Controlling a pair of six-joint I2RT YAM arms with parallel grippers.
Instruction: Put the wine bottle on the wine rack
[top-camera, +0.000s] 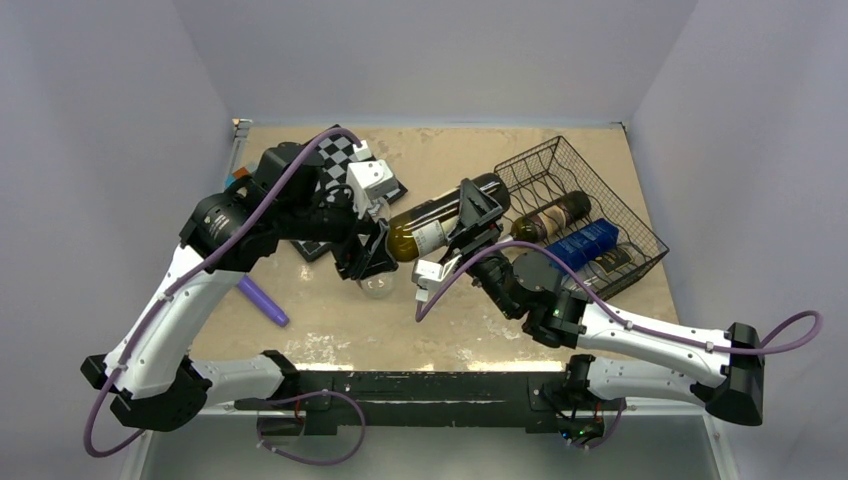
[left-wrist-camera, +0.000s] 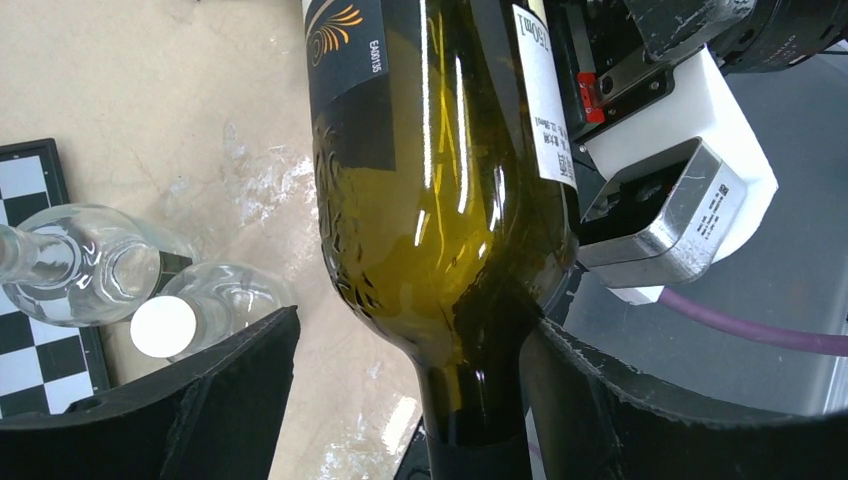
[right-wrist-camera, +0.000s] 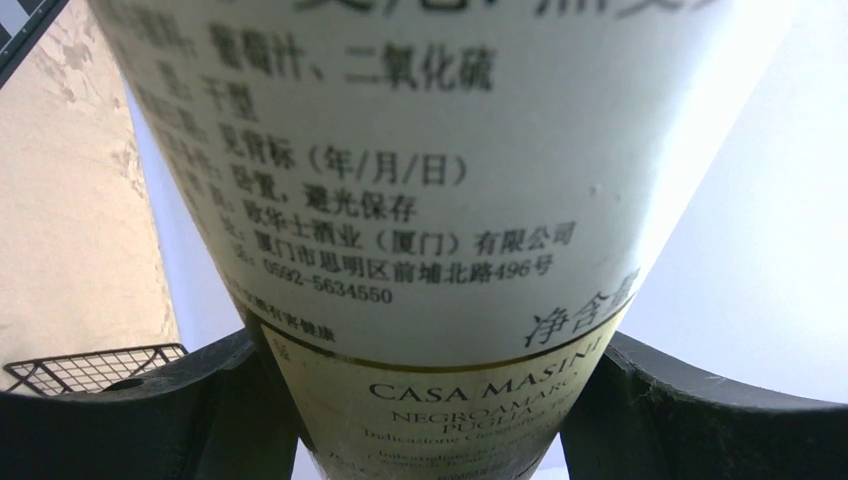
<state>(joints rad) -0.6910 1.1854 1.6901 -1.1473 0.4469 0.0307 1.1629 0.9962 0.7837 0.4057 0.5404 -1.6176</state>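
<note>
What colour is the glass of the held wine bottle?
Olive green; the wine bottle shows best in the left wrist view.

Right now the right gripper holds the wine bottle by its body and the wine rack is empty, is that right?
Not quite. The wine rack is not empty: the top view shows a dark bottle lying in it. The rest stands: the right gripper holds the wine bottle by its body.

The wine bottle (left-wrist-camera: 440, 230) is glossy green glass with a paper label (right-wrist-camera: 400, 180); the wine rack (top-camera: 548, 165) is black wire
</note>
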